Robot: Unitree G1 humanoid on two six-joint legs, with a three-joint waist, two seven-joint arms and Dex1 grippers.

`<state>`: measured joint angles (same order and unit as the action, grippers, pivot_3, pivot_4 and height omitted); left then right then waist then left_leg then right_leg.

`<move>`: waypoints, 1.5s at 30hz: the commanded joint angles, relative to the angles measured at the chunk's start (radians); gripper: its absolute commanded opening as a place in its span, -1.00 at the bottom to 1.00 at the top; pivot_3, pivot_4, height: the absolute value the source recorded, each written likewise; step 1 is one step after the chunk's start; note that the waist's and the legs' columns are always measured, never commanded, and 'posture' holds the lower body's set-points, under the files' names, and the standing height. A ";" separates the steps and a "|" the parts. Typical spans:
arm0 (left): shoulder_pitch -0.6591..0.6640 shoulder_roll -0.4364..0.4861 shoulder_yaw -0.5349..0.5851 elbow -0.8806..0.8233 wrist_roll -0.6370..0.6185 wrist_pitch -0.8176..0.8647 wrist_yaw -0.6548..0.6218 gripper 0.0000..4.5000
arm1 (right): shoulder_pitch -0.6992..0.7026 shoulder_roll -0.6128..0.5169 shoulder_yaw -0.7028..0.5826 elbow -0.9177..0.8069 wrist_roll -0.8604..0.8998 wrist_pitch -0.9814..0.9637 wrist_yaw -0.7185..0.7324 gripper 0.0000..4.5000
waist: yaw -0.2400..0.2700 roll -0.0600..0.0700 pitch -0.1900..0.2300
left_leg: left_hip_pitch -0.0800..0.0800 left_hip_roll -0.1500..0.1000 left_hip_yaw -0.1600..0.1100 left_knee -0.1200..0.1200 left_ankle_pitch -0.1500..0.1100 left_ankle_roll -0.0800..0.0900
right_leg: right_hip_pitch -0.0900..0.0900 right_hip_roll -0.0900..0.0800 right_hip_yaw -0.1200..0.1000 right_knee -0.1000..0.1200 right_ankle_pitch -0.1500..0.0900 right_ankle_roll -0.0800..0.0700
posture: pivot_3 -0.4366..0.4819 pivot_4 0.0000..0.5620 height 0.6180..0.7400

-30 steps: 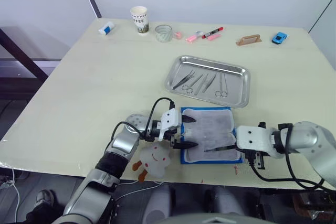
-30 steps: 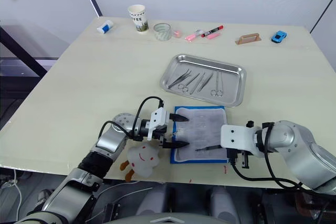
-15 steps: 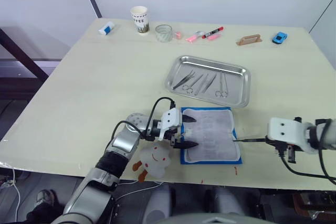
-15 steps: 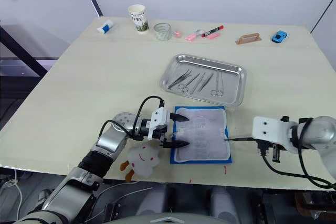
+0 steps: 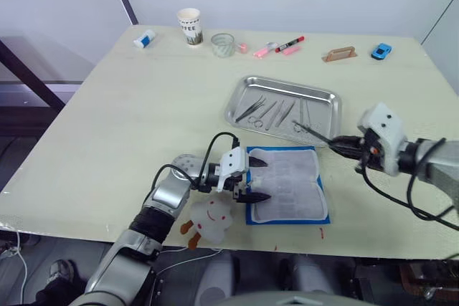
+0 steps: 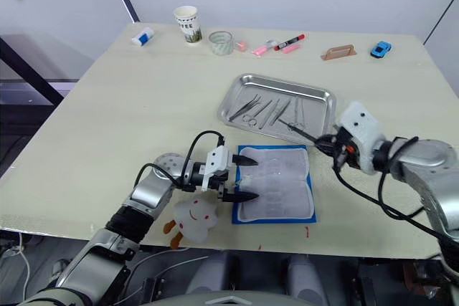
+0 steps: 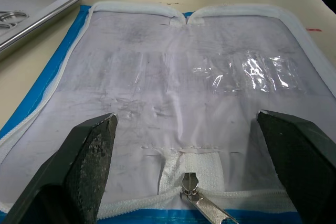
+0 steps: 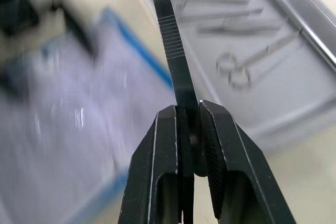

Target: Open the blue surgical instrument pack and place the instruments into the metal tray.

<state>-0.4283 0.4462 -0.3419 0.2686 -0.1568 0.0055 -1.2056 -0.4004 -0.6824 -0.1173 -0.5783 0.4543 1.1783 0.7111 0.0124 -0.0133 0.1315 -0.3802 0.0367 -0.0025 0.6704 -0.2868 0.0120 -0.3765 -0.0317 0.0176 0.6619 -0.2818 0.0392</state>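
The right claw (image 8: 190, 129) was closed tight on the handle end of one slim dark instrument (image 5: 313, 132), and in the head views that tool stuck out from the claw toward the upper left of the frame, its free tip reaching over the near right corner of the metal tray (image 5: 241, 96). The tray lay just above and left of the claw, so the tool's long axis already pointed into it, at a clear angle to the other instruments (image 5: 276, 112) lying side by side on the tray floor in the middle of the frame. The right arm was plainly the nearer one to the tray. Below the tray, in the lower middle of the frame, the blue surgical instrument pack (image 5: 320, 214) lay unfolded on the surface (image 5: 143, 105), its white lining up and no tool visible in it. The left claw (image 5: 252, 180) sat wide open at the pack's left edge, holding nothing, one finger above and one below the zip end.
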 commanded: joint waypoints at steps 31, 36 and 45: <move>0.067 0.011 -0.011 0.005 0.045 0.053 0.032 1.00 | -0.453 0.601 -0.326 0.571 -0.190 0.179 -0.731 -0.97 | -0.024 0.008 0.001 | 0.000 0.000 0.001 -0.002 0.000 0.000 | -0.001 -0.001 0.000 0.000 0.000 0.000 | -0.05 -0.47 1.00; 0.056 0.011 -0.012 -0.002 0.042 0.066 0.031 1.00 | -0.462 0.600 -0.312 0.597 -0.195 0.164 -0.744 -0.97 | -0.025 0.008 0.001 | 0.000 0.000 0.001 -0.002 0.000 0.000 | -0.001 -0.001 0.000 0.000 0.000 0.000 | -0.05 -0.47 1.00; 0.052 0.012 -0.011 -0.006 0.041 0.076 0.031 1.00 | -0.486 0.622 -0.285 0.643 -0.220 0.149 -0.797 -0.97 | -0.026 0.009 0.001 | 0.000 0.000 0.001 -0.002 0.000 0.000 | -0.002 -0.001 0.000 0.000 0.000 0.000 | -0.05 -0.47 1.00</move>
<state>-0.3997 0.4490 -0.3225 0.2263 -0.1572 0.0419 -1.1803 -0.8490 -0.0653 -0.4252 0.0825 0.2402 1.3562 -0.0741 -0.0138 -0.0045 0.1329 -0.3807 0.0368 -0.0017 0.6685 -0.2867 0.0121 -0.3781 -0.0332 0.0178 0.6620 -0.2816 0.0395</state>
